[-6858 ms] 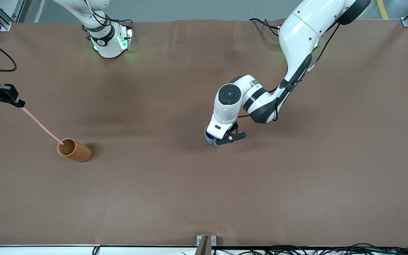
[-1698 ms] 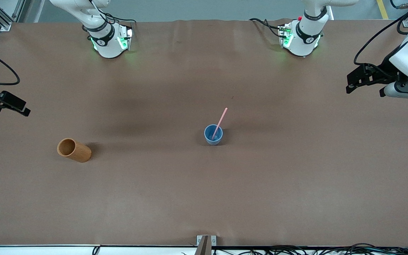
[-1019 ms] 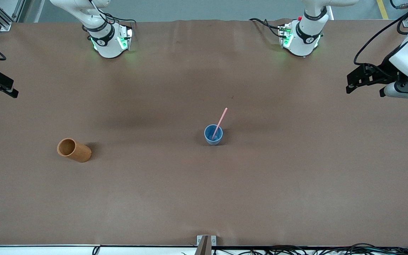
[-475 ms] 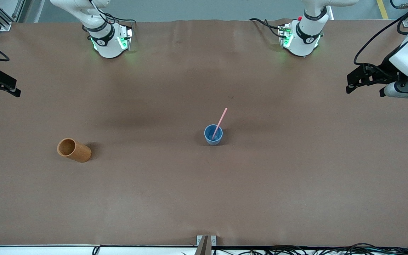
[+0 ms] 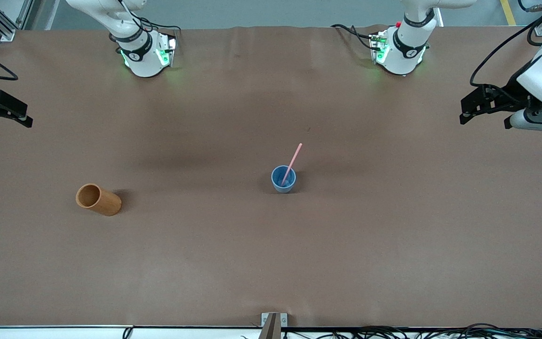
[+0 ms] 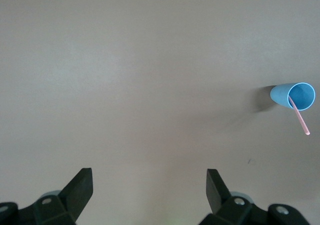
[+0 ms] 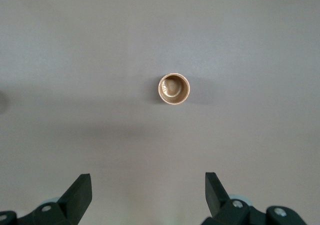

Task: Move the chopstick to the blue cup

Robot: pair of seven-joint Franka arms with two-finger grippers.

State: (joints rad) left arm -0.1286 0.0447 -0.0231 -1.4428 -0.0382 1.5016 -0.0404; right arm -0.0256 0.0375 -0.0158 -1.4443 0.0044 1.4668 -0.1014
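The blue cup [image 5: 277,184] stands upright near the table's middle. The pale-pink chopstick [image 5: 294,159] stands in it and leans on the rim, its top pointing away from the front camera. Both also show in the left wrist view, the cup [image 6: 284,92] and the chopstick [image 6: 301,123]. My left gripper [image 5: 483,120] is open and empty, high over the left arm's end of the table [image 6: 148,177]. My right gripper [image 5: 5,123] is open and empty over the right arm's end [image 7: 148,181].
An orange-brown cylindrical cup [image 5: 99,200] stands empty toward the right arm's end, a little nearer to the front camera than the blue cup. It shows from above in the right wrist view [image 7: 174,89]. The brown table cover [image 5: 271,259] is bare elsewhere.
The chopstick, earlier held by my right gripper at the orange-brown cup, now stands in the blue cup. The left arm has drawn back from the cup. In the last second my right gripper drifted slightly.
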